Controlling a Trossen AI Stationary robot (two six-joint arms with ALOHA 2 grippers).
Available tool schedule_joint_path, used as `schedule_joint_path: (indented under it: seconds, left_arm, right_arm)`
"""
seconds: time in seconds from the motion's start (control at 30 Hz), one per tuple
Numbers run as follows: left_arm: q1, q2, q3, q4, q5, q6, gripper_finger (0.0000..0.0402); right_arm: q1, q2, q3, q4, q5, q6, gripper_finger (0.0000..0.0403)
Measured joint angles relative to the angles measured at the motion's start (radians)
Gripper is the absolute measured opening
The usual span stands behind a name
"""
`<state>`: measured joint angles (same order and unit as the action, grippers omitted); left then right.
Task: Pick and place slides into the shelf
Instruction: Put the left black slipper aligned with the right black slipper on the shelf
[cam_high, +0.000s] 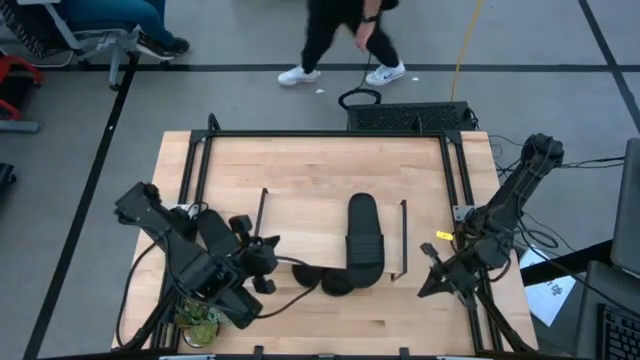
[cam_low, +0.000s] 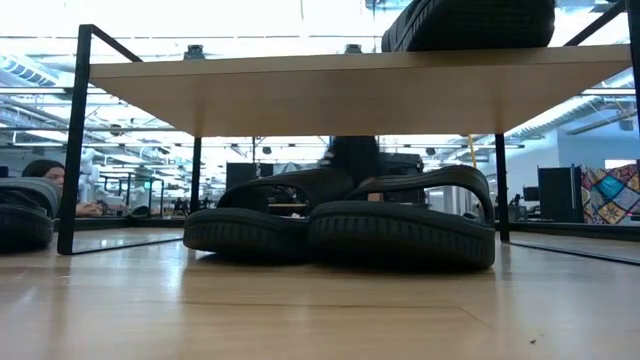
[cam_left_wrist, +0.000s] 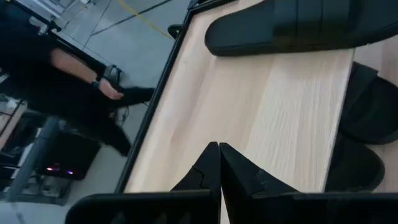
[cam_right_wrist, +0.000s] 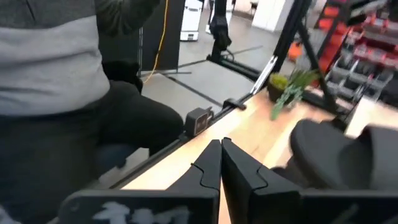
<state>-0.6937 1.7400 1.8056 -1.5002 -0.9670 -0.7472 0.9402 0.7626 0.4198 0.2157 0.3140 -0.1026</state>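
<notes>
left hand (cam_left_wrist: 219, 149) together | right hand (cam_right_wrist: 221, 146) together | low view: 2 slides (cam_low: 400, 235) under shelf (cam_low: 350, 95)

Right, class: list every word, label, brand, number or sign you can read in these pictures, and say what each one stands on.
None can be read.
Papers on the floor, right of the table: marks too small to read.
Slides, shelf, left gripper, right gripper: no lettering shows.
Colourful panel in the room behind, low view: pattern only, no legible words.
</notes>
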Motion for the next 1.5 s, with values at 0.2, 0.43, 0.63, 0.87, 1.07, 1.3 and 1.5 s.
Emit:
schedule_joint_path:
  seconds: [0.2, 0.43, 0.63, 0.87, 1.07, 1.3, 1.5]
  left_arm:
    - [0.022, -0.135, -0.271, 0.283, 0.014, 0.077, 0.0]
    - [0.034, -0.259, -0.405, 0.376, 0.024, 0.088, 0.0]
    - [0.031, -0.288, -0.412, 0.38, 0.024, 0.095, 0.0]
    - [0.032, -0.288, -0.412, 0.38, 0.032, 0.114, 0.0]
    - [0.032, -0.288, -0.412, 0.38, 0.036, 0.114, 0.0]
    - [0.032, -0.288, -0.423, 0.397, 0.052, 0.114, 0.0]
    - [0.032, -0.288, -0.462, 0.399, 0.057, 0.104, 0.0]
  right_arm:
    - [0.002, 0.114, 0.0, 0.089, 0.061, 0.105, 0.0]
    - [-0.024, 0.273, 0.001, 0.191, 0.136, 0.187, 0.0]
    - [-0.025, 0.316, 0.001, 0.191, 0.255, 0.229, 0.0]
    - [-0.025, 0.317, 0.001, 0.17, 0.318, 0.23, 0.0]
    - [-0.032, 0.316, 0.001, 0.098, 0.375, 0.274, 0.0]
    - [-0.05, 0.317, 0.001, 0.095, 0.389, 0.278, 0.0]
    - [-0.051, 0.317, 0.001, 0.105, 0.394, 0.275, 0.0]
